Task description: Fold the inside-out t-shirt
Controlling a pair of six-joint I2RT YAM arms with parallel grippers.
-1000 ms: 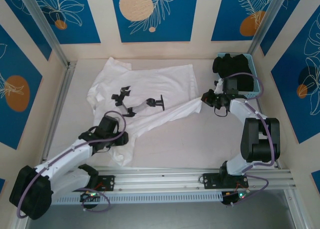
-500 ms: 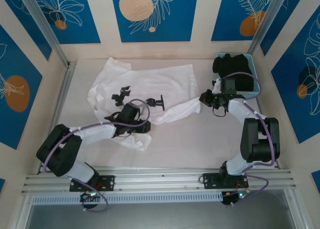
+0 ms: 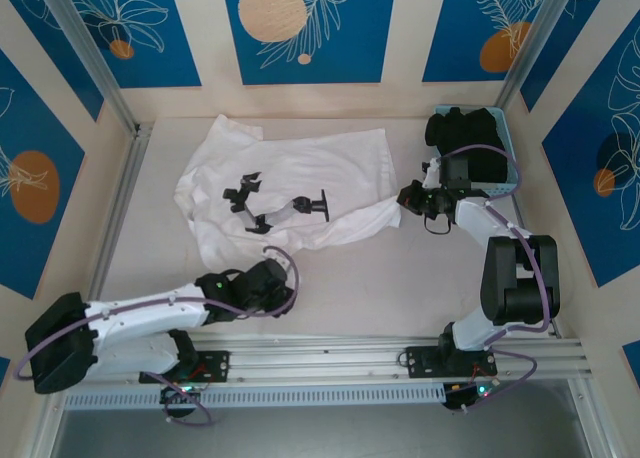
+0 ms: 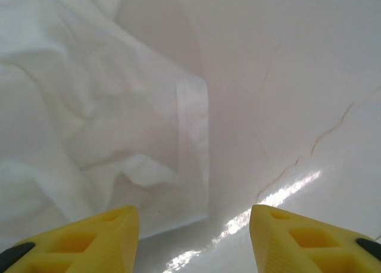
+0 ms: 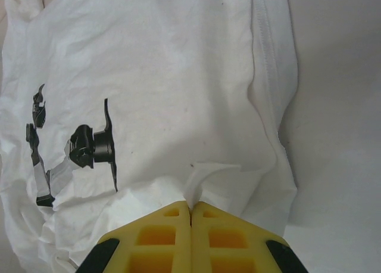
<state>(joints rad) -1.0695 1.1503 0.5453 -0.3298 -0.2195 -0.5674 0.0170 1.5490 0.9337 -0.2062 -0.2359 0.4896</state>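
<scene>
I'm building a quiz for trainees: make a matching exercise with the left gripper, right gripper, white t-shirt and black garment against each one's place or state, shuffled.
1 left gripper
2 right gripper
3 white t-shirt
4 black garment

A in the blue basket
B shut on the white t-shirt
C open, holding nothing
D wrinkled on the table

Pairs: 1-C, 2-B, 3-D, 4-A

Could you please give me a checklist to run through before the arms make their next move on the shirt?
1. Right gripper shut on shirt edge: ok.
2. Left gripper open, empty: ok.
3. Left gripper over the shirt's near edge: ok.
4. Shirt lying flat: not ok, wrinkled and bunched along its near edge.
5. Shirt apart from basket: ok.
</scene>
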